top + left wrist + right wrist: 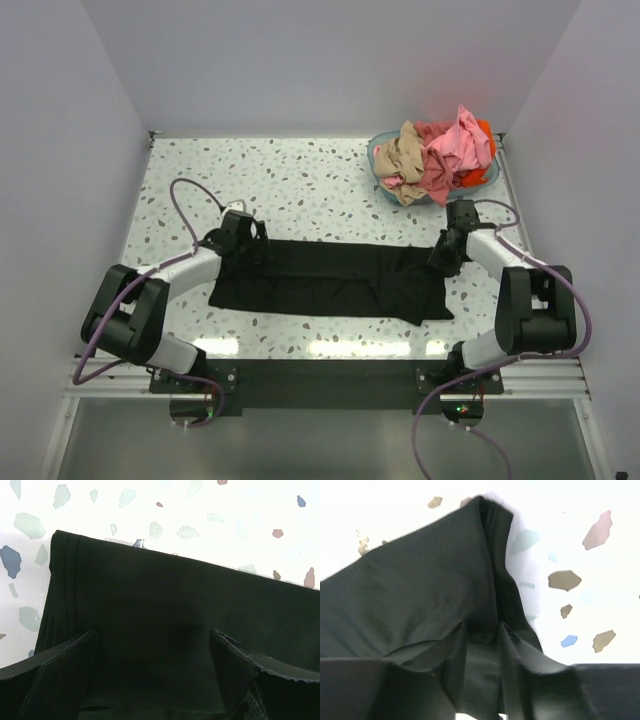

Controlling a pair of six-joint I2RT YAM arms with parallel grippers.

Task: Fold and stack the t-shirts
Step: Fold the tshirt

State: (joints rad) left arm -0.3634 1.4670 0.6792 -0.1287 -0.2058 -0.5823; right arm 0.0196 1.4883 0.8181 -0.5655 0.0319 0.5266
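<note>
A large black t-shirt (330, 285) lies on the table as a long folded strip between the two arms. My left gripper (252, 248) hovers over its left end, open wide, with flat black cloth (175, 595) below and nothing between the fingers (65, 672). My right gripper (443, 258) sits at the strip's right end. In the right wrist view its jaws (482, 635) stand close together but still closing, with the black cloth (420, 580) below and not yet pinched between them. More t-shirts, pink (455, 140), tan (405, 150) and orange-red (470, 178), are heaped in the basket.
The teal round basket (376, 160) stands at the table's back right corner, close behind the right arm. The speckled white table (300, 180) is walled at the back and both sides. Purple cables loop from both arms.
</note>
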